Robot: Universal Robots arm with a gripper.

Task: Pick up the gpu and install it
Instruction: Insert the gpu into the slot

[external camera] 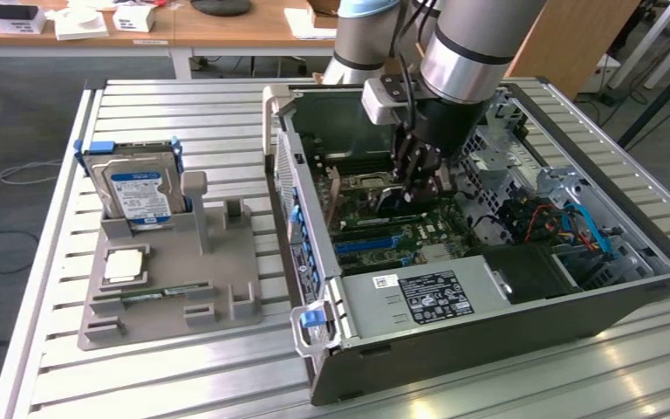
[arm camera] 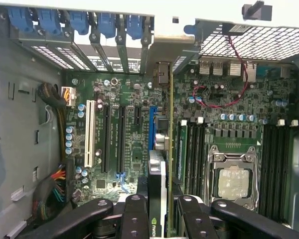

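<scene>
My gripper [external camera: 414,182] reaches down into the open computer case [external camera: 522,332], over the motherboard [external camera: 396,237]. It is shut on the gpu [external camera: 391,202], a dark flat card held on edge. In the wrist view the black fingers [arm camera: 135,211] clamp both faces of the gpu [arm camera: 158,174], with the gripper [arm camera: 160,205] centred on it. The card's thin edge runs toward the rear bracket openings. It stands beside the blue expansion slot [arm camera: 152,127]; whether its edge touches a slot is hidden.
Beside the card lie the CPU socket [arm camera: 232,179] and memory slots [arm camera: 194,149]. Wire bundles [arm camera: 54,99] hang at the case wall. At the exterior view's left, a grey fixture [external camera: 172,284] holds a hard drive [external camera: 137,188], a processor [external camera: 126,262] and a RAM stick [external camera: 154,298].
</scene>
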